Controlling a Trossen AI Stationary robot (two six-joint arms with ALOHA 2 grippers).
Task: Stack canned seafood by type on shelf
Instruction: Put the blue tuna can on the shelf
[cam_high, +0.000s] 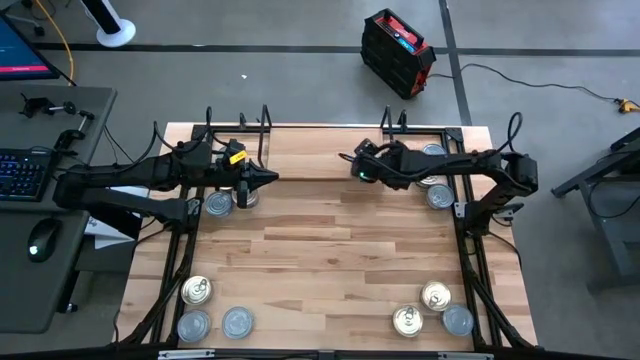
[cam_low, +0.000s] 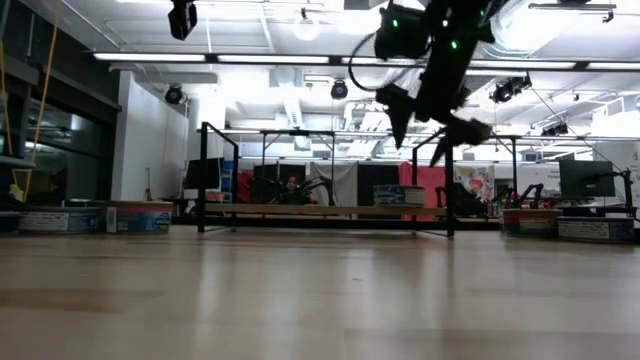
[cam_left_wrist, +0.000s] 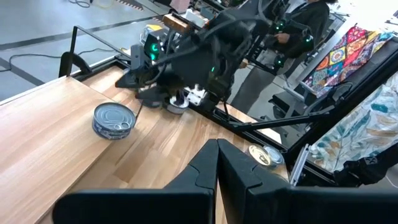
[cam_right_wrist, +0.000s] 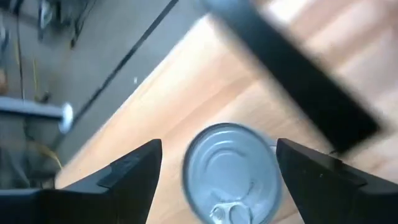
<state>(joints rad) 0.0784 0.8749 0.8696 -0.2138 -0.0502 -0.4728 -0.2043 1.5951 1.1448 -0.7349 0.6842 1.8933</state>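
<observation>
Silver tin (cam_right_wrist: 229, 171) is seen in the right wrist view between the right claw's (cam_right_wrist: 217, 180) wide-spread fingers, on the shelf board, untouched. From above, the right claw (cam_high: 362, 165) is placed over the shelf (cam_high: 300, 150); the left claw (cam_high: 262, 178), pressed together, is empty.

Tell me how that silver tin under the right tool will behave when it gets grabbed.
The silver tin looks rigid, so it probably won't dent between the open fingers of the right tool. Its smooth round wall may slip or turn in a light squeeze. Lying flat, lid up, it seems unlikely to roll or tip.
</observation>
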